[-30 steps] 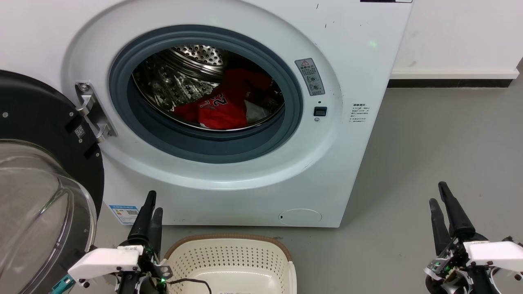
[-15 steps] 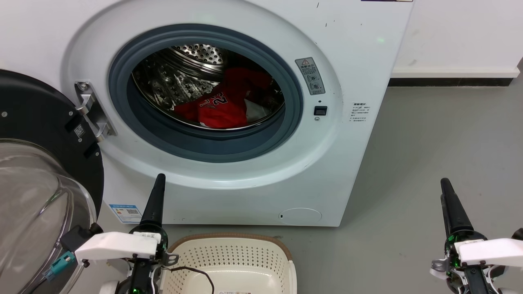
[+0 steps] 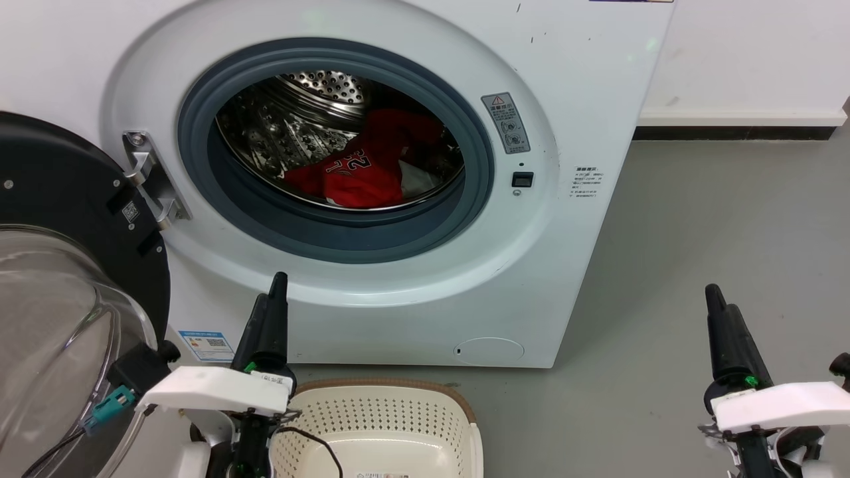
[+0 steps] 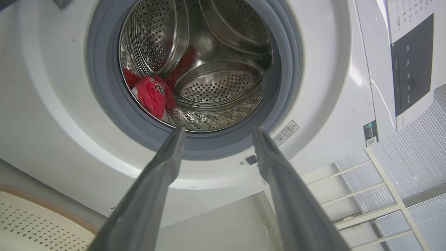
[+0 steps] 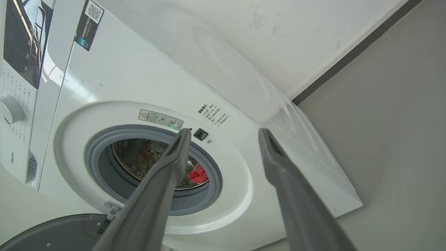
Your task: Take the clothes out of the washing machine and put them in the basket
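Head view: left jaws higher up

Wide-spread end effector [image 5: 224, 131] before washing machine [image 5: 139, 83]

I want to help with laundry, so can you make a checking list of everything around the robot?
Surface: smooth grey floor.
Job's things: red jersey and white garment lie in the drum of the washing machine, door open; basket on the floor in front, no clothes seen inside.
Clutter: nothing seen.
Grippers: left gripper and right gripper both open, holding nothing, outside the drum.
Cables: thin black cable loops over the basket's left side.
Surroundings: white wall with dark skirting.
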Controlling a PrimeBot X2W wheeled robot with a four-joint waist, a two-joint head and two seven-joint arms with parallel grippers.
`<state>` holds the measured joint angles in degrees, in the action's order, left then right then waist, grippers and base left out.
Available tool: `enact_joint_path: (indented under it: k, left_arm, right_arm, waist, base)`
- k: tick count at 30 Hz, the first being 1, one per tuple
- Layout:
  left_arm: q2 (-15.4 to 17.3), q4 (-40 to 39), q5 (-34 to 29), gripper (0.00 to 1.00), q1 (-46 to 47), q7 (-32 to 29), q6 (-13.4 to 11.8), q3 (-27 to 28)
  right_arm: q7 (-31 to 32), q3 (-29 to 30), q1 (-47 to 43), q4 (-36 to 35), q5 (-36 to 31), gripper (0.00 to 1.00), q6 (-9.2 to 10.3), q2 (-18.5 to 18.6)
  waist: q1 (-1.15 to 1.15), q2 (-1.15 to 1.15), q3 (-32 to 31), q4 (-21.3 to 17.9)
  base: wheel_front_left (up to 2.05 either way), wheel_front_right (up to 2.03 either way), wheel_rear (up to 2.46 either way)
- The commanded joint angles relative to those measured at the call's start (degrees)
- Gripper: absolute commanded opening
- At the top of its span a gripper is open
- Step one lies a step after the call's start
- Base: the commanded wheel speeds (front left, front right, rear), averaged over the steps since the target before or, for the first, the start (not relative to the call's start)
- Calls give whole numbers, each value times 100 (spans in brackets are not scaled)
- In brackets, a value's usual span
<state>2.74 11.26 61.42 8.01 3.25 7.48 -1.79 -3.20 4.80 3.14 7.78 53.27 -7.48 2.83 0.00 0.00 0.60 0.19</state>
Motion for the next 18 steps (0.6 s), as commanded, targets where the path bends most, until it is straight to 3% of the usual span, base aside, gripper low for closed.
enact_joint_path:
  k: [1, 18]
  left_arm:
    - [16, -82, -198, 100, 177, 52, 1, -42]
    - [17, 2, -1697, 100, 252, 361, -50, -332]
  right_arm:
    - [-53, -12, 14, -116, -243, 100, -1, 13]
    - [-361, -24, -93, -171, -2071, 100, -1, 12]
  waist:
    - [0, 0, 0, 2]
    - [0, 0, -12, 18]
  base:
    - [0, 0, 0]
    - [0, 0, 0]
